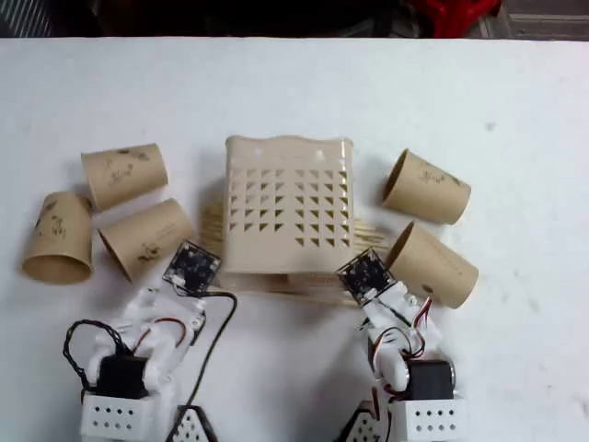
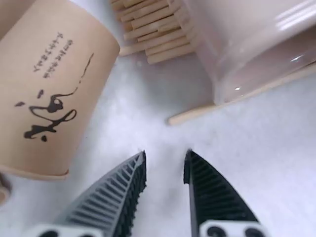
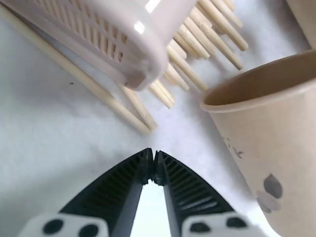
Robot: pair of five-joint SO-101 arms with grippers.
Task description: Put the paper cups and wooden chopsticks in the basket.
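Note:
The beige perforated basket (image 1: 288, 216) sits mid-table on top of a pile of wooden chopsticks (image 1: 211, 217) that stick out on both sides. Three paper cups lie on their sides to its left (image 1: 124, 175), (image 1: 58, 238), (image 1: 147, 238), and two to its right (image 1: 426, 187), (image 1: 433, 265). My left gripper (image 2: 165, 160) is open just above the table, between a cup (image 2: 44, 94) and the basket's corner (image 2: 247, 44), with nothing in it. My right gripper (image 3: 152, 158) is shut and empty, close to chopstick ends (image 3: 143, 116) and a cup's rim (image 3: 261, 123).
Both arms stand at the near table edge, the left arm's wrist camera (image 1: 191, 267) and the right arm's wrist camera (image 1: 365, 276) close to the basket's near corners. White table (image 1: 294, 83) stretches behind the basket. A black cable (image 1: 216, 336) runs beside the left arm.

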